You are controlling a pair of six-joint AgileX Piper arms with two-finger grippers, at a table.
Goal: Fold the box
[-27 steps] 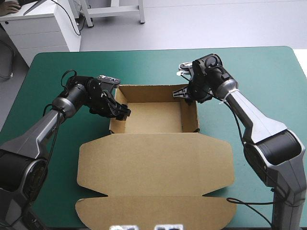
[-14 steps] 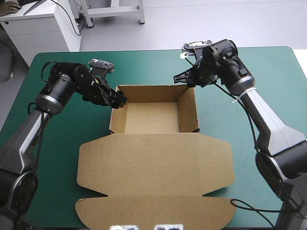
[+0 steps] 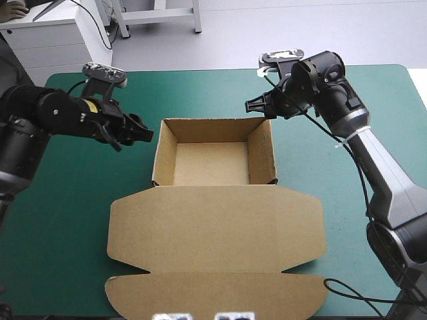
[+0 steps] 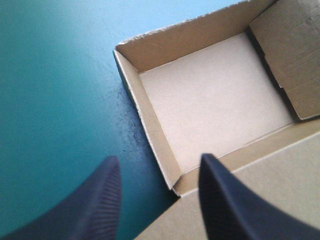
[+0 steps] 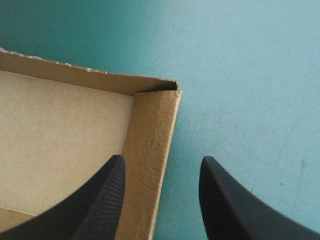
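Note:
The brown box (image 3: 210, 163) stands mid-table as an open tray with four walls raised. Its lid (image 3: 213, 227) lies flat toward the near edge. My left gripper (image 3: 142, 133) hovers open a little left of the tray's left wall, touching nothing. In the left wrist view the left gripper (image 4: 159, 158) has its fingers apart, and the tray's floor (image 4: 210, 100) lies ahead of it. My right gripper (image 3: 257, 107) hangs open just above the tray's far right corner. In the right wrist view the right gripper (image 5: 163, 159) is spread over that corner's wall (image 5: 156, 120), not closed on it.
Bare teal-green cover (image 3: 373, 100) lies on both sides of the tray and beyond it. The lid's front flap (image 3: 213, 297) reaches close to the table's near edge.
My left gripper has drawn back leftward from the tray's left wall, the arm swinging outward. My right gripper has risen off the far right corner and shifted slightly toward the far edge.

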